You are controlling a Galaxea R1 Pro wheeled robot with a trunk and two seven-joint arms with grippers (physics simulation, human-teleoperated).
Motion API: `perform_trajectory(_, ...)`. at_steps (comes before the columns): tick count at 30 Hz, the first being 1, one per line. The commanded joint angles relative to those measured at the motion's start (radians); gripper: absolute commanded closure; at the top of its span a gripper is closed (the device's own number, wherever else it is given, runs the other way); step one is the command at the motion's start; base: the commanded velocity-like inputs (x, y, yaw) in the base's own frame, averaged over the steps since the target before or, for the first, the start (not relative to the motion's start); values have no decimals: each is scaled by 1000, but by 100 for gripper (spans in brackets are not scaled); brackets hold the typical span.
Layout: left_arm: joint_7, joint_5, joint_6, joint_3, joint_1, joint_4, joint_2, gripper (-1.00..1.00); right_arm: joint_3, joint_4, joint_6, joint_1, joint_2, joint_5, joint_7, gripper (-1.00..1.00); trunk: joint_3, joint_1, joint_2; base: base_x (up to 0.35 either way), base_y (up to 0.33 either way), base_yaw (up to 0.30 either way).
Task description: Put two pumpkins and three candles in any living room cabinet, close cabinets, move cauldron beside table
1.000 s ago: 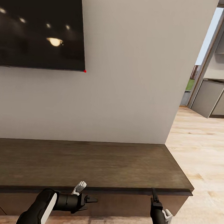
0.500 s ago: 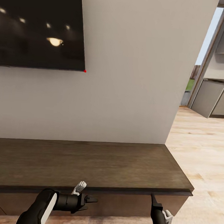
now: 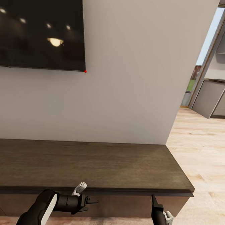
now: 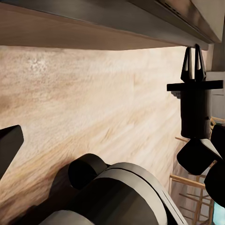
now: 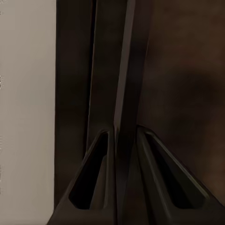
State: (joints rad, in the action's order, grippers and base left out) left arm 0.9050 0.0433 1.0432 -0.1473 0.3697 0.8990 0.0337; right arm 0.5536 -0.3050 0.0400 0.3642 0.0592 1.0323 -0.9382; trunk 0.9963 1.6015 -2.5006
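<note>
The long dark-brown cabinet (image 3: 88, 163) stands against the white wall under a TV. My right gripper (image 3: 153, 197) points up at the top edge of the cabinet's front, near its right end. In the right wrist view its fingers (image 5: 101, 159) are pinched close on a thin dark panel edge (image 5: 121, 93) of the cabinet front. My left gripper (image 3: 93, 201) hangs open in front of the cabinet's front panel, pointing right, with nothing in it. From the left wrist view, the right gripper (image 4: 193, 58) shows upright under the cabinet's top lip. Pumpkins, candles, cauldron and table are out of view.
A black TV (image 3: 41, 27) hangs on the wall above the cabinet. Pale wood floor (image 3: 204, 149) runs right of the cabinet towards grey kitchen units (image 3: 215, 99) and a doorway. The wall ends at a corner above the cabinet's right end.
My right gripper has dropped slightly along the cabinet's front. The left arm and the cabinet look unchanged.
</note>
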Motion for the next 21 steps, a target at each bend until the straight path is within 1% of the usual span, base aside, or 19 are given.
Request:
perform_trajectory(1, 0, 0, 0, 0, 0, 0, 0, -100, -6, -2, 2, 1, 0, 0, -33, 100, 0, 0, 0, -54, 0, 0)
perform_trajectory(8, 0, 0, 0, 0, 0, 0, 0, -100, -6, -2, 3, 1, 1, 0, -33, 100, 0, 0, 0, -58, 0, 0)
perform_trajectory(17, 0, 0, 0, 0, 0, 0, 0, -100, -6, -2, 3, 1, 1, 0, -33, 100, 0, 0, 0, -251, 0, 0)
perform_trajectory(21, 0, 0, 0, 0, 0, 0, 0, -100, -6, -2, 3, 1, 1, 1, -33, 100, 0, 0, 0, -195, 0, 0)
